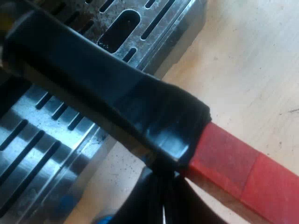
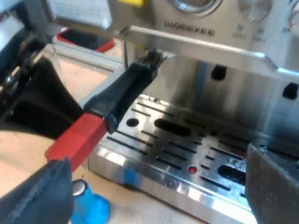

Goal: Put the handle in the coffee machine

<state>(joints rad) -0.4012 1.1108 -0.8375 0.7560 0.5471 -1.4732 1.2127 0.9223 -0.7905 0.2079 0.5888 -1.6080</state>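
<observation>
My right gripper [image 2: 159,186] is hovering before the steel espresso machine [image 2: 210,32] with its two black fingers spread wide, gripping nothing. My left gripper [image 1: 161,198] is sitting right against the metal holder with a dark, red-ended handle [image 1: 140,107], where black is meeting red; whether it is clamping I cannot tell. The holder is slanting up over a corner of the slotted steel drip tray [image 2: 187,149], its head tucking under the machine's front. It is looking rigid, smooth and head-heavy, so gripping the dark handle suits best. Its basket is hiding, contents unknown. A blue tamper [image 2: 88,205] is standing by the tray's front edge.
</observation>
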